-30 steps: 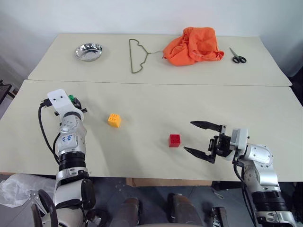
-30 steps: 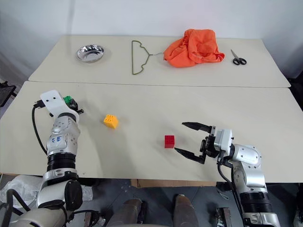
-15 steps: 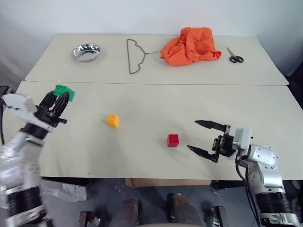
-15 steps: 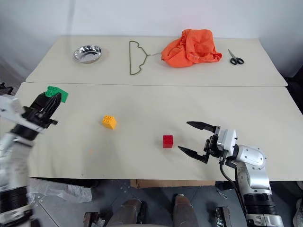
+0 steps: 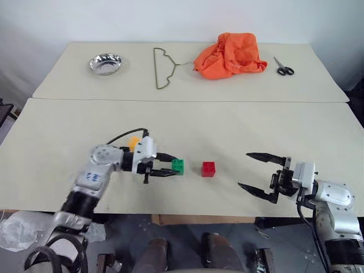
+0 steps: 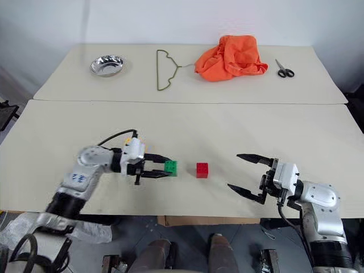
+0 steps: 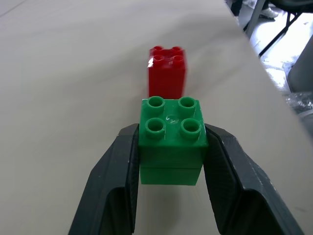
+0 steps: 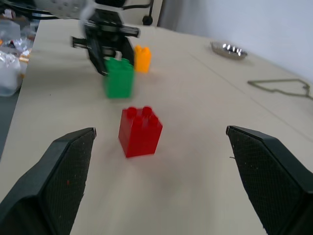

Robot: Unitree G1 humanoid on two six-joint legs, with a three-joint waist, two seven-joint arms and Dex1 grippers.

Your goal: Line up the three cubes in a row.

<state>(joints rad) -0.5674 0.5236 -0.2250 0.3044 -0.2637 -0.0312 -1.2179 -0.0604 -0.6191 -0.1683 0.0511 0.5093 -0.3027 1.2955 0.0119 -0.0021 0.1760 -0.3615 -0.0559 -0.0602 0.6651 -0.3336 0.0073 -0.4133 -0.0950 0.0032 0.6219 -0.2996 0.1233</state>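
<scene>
Two beige tables (image 5: 239,122) butted together, seam running across. On the far table: small shiny metal bowl (image 5: 106,63) toward the left, thin wire clothes hanger (image 5: 162,67) lying flat just right of it, crumpled orange cloth (image 5: 230,55) right of centre with the hanger's hook reaching its edge, black-handled scissors (image 5: 282,67) at the right, blades closed. White wall (image 5: 182,20) behind. Clear plastic bag (image 5: 14,236) on the floor, lower left.

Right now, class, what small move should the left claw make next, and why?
Probably lower and release: the left claw is shut on the green cube, which sits just short of the red cube with a small gap. The yellow-orange cube lies behind, still out of line.
</scene>
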